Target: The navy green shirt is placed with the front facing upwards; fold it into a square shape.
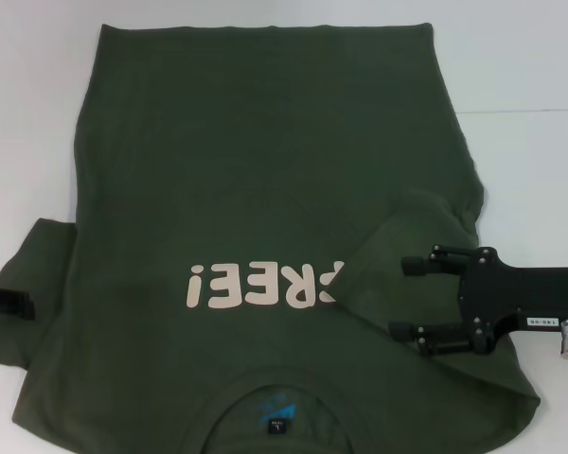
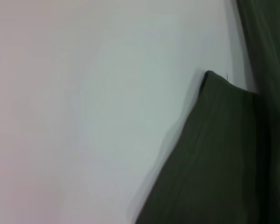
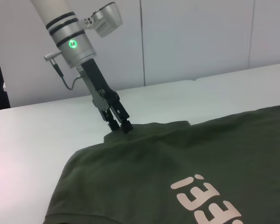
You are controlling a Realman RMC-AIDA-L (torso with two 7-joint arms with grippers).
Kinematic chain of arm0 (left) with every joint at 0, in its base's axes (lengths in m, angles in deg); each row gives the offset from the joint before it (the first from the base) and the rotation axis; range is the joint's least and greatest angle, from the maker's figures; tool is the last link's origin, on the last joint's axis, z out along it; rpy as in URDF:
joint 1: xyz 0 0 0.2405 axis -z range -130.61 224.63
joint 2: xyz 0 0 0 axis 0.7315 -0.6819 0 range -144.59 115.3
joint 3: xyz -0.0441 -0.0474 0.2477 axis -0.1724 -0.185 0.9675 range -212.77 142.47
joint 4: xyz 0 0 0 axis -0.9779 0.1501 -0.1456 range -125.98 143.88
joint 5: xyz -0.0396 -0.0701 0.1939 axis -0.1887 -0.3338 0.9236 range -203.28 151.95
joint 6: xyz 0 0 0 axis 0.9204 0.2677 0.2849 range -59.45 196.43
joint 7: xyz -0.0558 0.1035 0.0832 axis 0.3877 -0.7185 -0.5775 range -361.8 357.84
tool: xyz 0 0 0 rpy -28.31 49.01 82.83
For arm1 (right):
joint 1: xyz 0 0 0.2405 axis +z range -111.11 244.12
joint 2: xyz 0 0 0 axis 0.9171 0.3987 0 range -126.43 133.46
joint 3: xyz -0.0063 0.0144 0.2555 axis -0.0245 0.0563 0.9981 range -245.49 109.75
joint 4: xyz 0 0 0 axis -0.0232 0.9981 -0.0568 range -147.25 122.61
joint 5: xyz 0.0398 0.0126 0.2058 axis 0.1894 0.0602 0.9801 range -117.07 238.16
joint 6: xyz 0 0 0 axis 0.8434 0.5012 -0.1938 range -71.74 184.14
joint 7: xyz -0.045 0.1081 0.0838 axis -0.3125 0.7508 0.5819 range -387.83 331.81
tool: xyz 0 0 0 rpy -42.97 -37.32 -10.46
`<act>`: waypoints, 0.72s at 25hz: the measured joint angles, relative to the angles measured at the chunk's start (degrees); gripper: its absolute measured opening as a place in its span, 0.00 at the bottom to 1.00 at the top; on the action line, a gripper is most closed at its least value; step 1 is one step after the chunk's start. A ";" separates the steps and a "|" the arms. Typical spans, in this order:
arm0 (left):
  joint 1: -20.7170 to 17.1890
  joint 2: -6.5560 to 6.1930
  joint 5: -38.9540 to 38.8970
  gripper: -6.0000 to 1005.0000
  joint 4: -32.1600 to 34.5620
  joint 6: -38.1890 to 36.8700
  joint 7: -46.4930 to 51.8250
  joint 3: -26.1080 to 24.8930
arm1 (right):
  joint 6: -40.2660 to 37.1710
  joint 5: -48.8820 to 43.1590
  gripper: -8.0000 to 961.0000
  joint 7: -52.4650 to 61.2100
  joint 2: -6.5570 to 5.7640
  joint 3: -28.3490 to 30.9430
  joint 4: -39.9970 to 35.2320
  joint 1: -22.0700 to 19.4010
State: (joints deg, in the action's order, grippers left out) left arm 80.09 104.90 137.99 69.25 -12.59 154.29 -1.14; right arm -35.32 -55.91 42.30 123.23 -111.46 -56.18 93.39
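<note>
Left gripper (image 3: pixel 120 122) down on the far sleeve edge of the navy green shirt (image 3: pixel 144 172)

You're looking across the shirt spread on the white worktop (image 3: pixel 32 135) — cream letters (image 3: pixel 207 200) show near the close corner, only partly in view. Beyond it, the left arm (image 3: pixel 70 32), silver with a green light lit on its wrist, reaches down; its dark fingers (image 3: pixel 126 124) sit wide apart, their tips at the sleeve's edge. A pale panelled wall (image 3: pixel 196 37) stands behind.

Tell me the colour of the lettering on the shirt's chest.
Cream, on the dark olive-green navy green shirt; the lettering shows best in the head view.
</note>
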 joint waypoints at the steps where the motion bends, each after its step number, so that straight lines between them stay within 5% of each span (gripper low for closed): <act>1: 0.01 -0.01 0.00 0.90 -0.01 0.01 0.00 0.00 | 0.03 0.00 0.94 0.00 0.00 0.00 0.00 0.00; 18: -0.09 -0.11 0.00 0.90 -0.27 1.36 -0.05 0.65 | 0.99 -0.07 0.94 0.18 0.00 0.00 0.00 0.33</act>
State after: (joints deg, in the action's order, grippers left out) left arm 80.01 104.79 137.99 68.98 -11.23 154.24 -0.49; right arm -34.32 -55.98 42.48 123.22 -111.46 -56.18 93.73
